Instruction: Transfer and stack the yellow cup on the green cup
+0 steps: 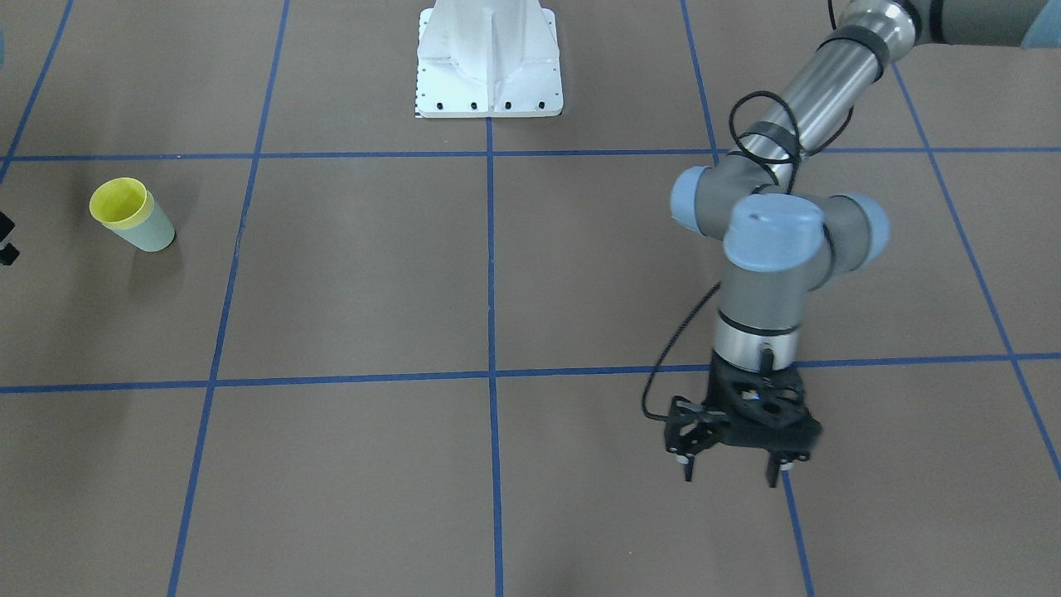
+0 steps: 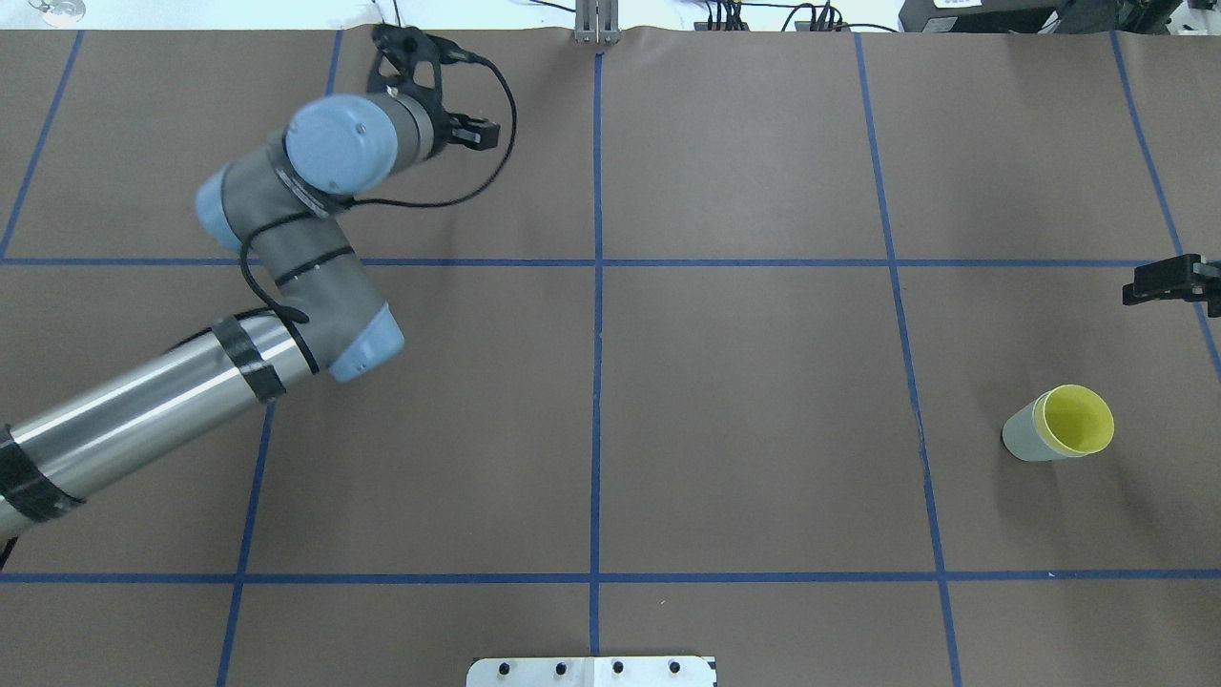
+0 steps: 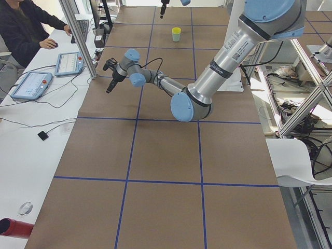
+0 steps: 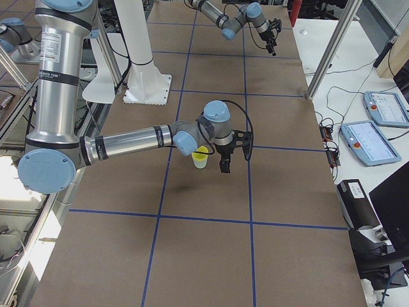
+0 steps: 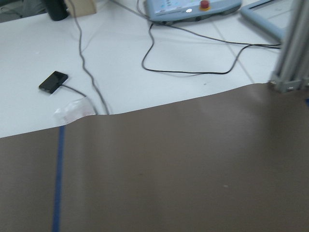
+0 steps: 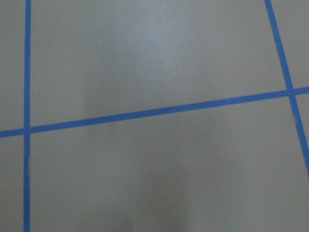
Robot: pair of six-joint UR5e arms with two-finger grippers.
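Yellow cup (image 2: pixel 1078 420) sits nested inside the green cup (image 2: pixel 1024 444), out at four o'clock on the tabletop (image 2: pixel 744 401). The stack looks done! Left end effector (image 1: pixel 731 474) hangs released and empty at eleven o'clock. Right end effector (image 2: pixel 1175 281), at the stack's one o'clock, is open and empty too. Next call: back away without bumping.

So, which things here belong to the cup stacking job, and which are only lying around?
Job:
- yellow cup, already nested in the green cup
- right claw, open beside the cups
- left claw, open, far from them

Lying about:
- control pendant
- cables
- small black device
- white base plate
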